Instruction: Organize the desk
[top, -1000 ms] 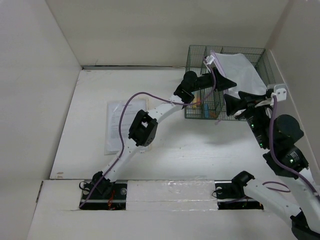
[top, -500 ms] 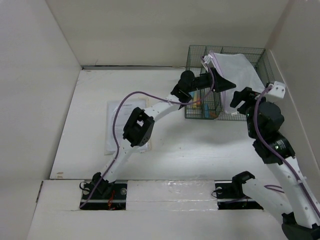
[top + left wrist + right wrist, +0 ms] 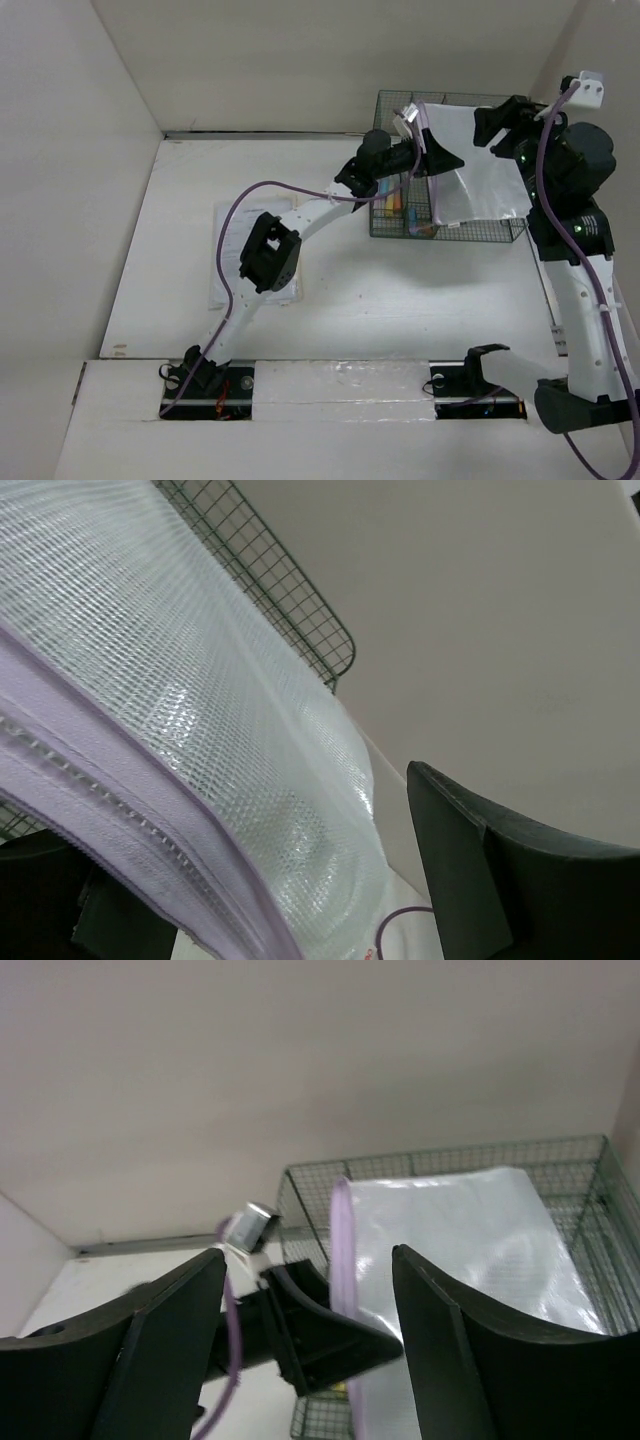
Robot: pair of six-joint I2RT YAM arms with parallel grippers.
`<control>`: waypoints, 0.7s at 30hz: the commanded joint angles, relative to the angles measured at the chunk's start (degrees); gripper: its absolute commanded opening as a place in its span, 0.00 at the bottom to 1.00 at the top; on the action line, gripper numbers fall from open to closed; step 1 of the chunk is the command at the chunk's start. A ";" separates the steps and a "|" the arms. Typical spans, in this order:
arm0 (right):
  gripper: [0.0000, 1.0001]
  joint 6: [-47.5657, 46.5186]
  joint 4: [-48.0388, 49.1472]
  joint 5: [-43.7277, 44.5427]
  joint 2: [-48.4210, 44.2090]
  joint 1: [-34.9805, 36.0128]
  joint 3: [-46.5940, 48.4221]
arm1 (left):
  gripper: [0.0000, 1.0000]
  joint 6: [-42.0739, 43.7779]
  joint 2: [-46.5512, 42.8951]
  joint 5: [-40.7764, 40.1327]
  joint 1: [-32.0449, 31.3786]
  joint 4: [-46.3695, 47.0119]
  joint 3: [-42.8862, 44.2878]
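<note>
The white desk (image 3: 380,290) holds a green wire rack (image 3: 400,228) at its back right. A clear mesh pouch with a purple zip edge (image 3: 480,160) leans inside the rack. My left gripper (image 3: 428,158) is open and straddles the pouch's purple edge. In the left wrist view the pouch (image 3: 150,630) fills the space between the fingers of that gripper (image 3: 250,820), with a small gap at the right finger (image 3: 520,880). My right gripper (image 3: 497,122) is open and empty, raised high above the pouch. The right wrist view looks level between its fingers (image 3: 309,1260) at the pouch (image 3: 470,1230).
A sheet of printed paper (image 3: 235,250) lies flat on the left half of the desk. Small yellow and orange items (image 3: 390,207) stand in the rack's left compartment. White panels wall the desk at the back and sides. The rack's wire rim (image 3: 280,580) is close to the left gripper.
My right arm has swung up from the rack's front right corner to high over its back. The pouch's purple edge now stands more upright. The left gripper shifted slightly left.
</note>
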 commanded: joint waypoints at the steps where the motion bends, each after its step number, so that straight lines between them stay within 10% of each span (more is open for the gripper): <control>1: 0.73 0.54 -3.39 0.87 -0.92 -2.79 -6.15 | 0.74 2.59 -3.88 -2.23 0.04 -3.64 3.91; 11: 0.77 5.81 4.06 15.92 -17.01 -15.27 -34.83 | 0.73 2.76 -4.58 -0.82 0.04 -2.41 2.51; 21: 0.82 12.32 6.96 -10.61 -16.66 -34.16 -41.78 | 0.73 3.20 -5.28 -0.29 0.04 -2.15 1.81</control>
